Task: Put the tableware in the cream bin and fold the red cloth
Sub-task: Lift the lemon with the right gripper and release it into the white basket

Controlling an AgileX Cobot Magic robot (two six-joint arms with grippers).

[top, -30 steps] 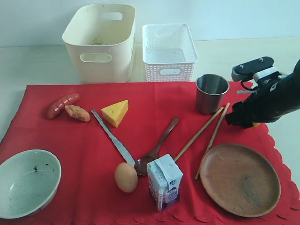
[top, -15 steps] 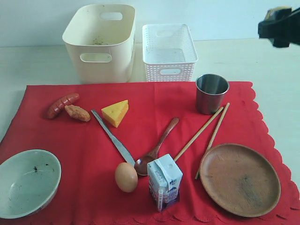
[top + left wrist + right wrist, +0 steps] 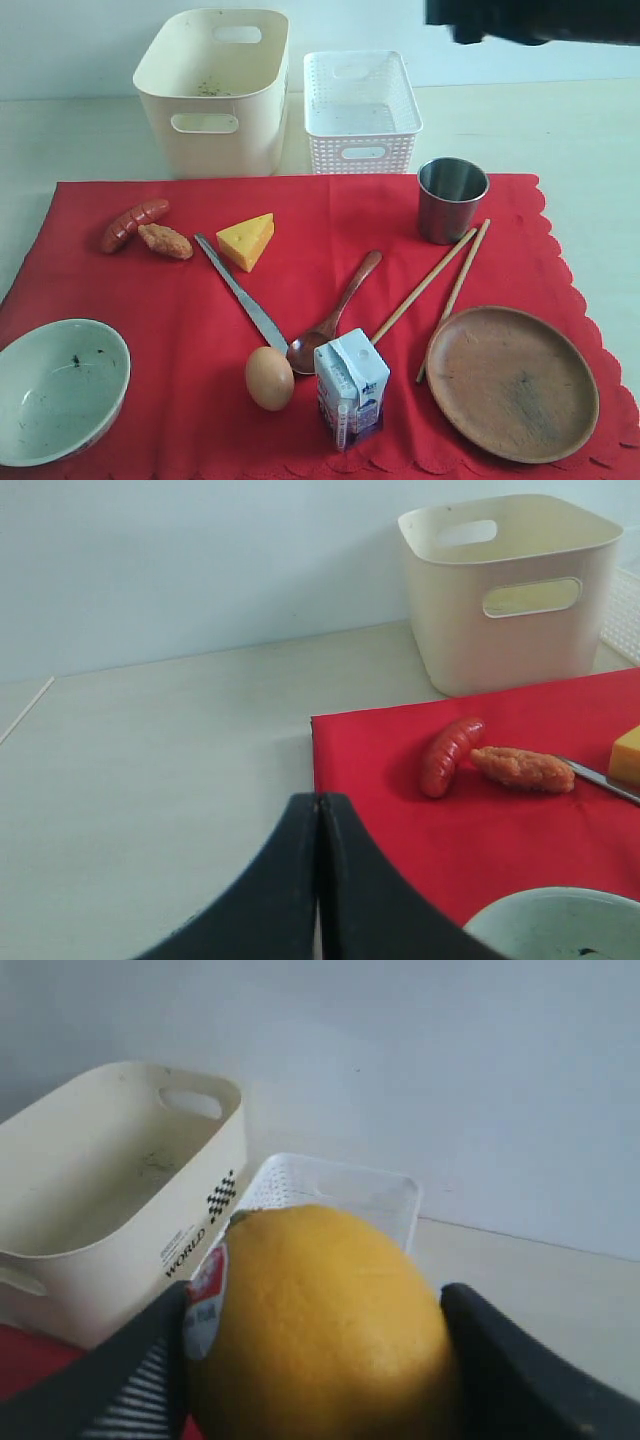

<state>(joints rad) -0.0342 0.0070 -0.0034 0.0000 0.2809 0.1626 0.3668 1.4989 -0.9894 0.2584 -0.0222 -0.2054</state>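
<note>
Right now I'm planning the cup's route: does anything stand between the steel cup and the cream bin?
Yes. The white basket stands beside the bin, on the straight line from the cup. The bin's top is open, so lifting over the basket should work.

Bright, even, diffuse light, soft short shadows on the red cloth (image 3: pixel 150 300), faint sheen on steel cup (image 3: pixel 452 200), close lemon (image 3: pixel 320 1330) slightly soft
</note>
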